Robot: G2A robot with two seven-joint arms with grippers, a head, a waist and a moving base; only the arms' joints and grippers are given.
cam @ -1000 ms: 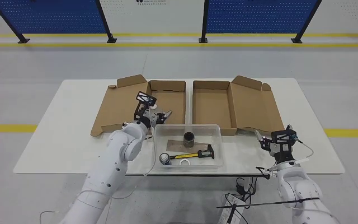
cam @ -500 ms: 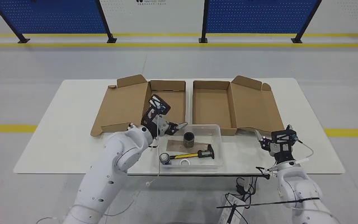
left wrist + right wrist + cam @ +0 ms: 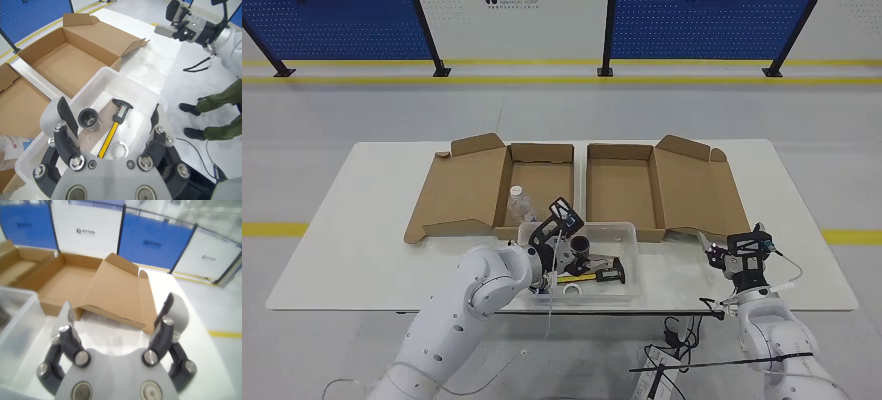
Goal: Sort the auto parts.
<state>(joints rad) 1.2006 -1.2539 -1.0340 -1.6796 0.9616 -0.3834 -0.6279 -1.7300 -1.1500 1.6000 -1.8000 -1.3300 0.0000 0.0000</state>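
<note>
- Your left gripper (image 3: 109, 107) hung over the clear plastic bin (image 3: 117, 73), jaws spread wide and holding nothing.
- Below and between those jaws you had a dark metal sleeve (image 3: 88, 119) standing upright with its open end up, close to one finger pad but not touching it.
- The sleeve stood on a brown sheet (image 3: 88, 139) that lay flat on the bin's floor.
- A digital caliper (image 3: 118, 121) lay flat just beside the sleeve, partly over the sheet's edge, with its yellow scale pointing toward your gripper.
- A pale ring (image 3: 119, 149) lay flat near the yellow end of the caliper, apart from the sleeve.
- The bin sat at the near edge of the table (image 3: 342, 220), just in front of two open cardboard boxes set side by side.
- The left box (image 3: 542, 190) held a clear plastic bottle (image 3: 519, 203) against its hinge side.
- The right box (image 3: 622, 195) stood just beyond the bin, its lid flap folded out to the right.
- Your right gripper (image 3: 119, 303) hovered well above the table to the right of the bin, near that folded-out flap, jaws wide apart and gripping nothing.
</note>
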